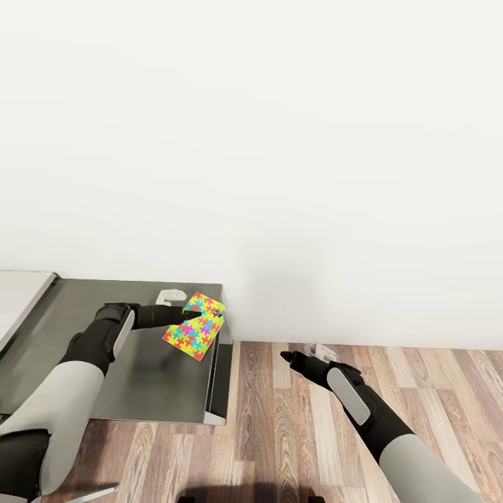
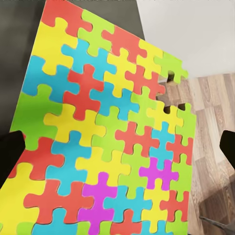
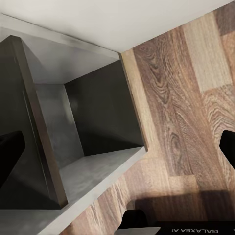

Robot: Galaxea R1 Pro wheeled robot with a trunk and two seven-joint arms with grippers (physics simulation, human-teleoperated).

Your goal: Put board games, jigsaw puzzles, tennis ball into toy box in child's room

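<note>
- Left hand point(image 1: 187, 316): open above the flat jigsaw puzzle board of yellow, red, green, blue and magenta interlocking pieces point(image 1: 196, 325), which is over the dark grey cabinet top point(image 1: 150, 377), near its far right corner.
- In the left wrist view the jigsaw puzzle board point(image 2: 103, 132) lies close before the camera; one piece is missing at its far edge, and its near corners are cut off by the frame.
- Right hand point(image 1: 288, 357): held over the wood-plank floor point(image 1: 419, 377), well apart from the puzzle; its fingers point(image 3: 227, 147) stand apart, holding nothing.
- The right wrist view looks down at the cabinet's open dark compartment point(image 3: 93, 122) beside the floor.
- A strip of pale grey-white worktop point(image 1: 21, 293) shows left of the cabinet, cut off by the frame.
- A small pale object point(image 1: 170, 297) behind the left hand is hard to make out.
</note>
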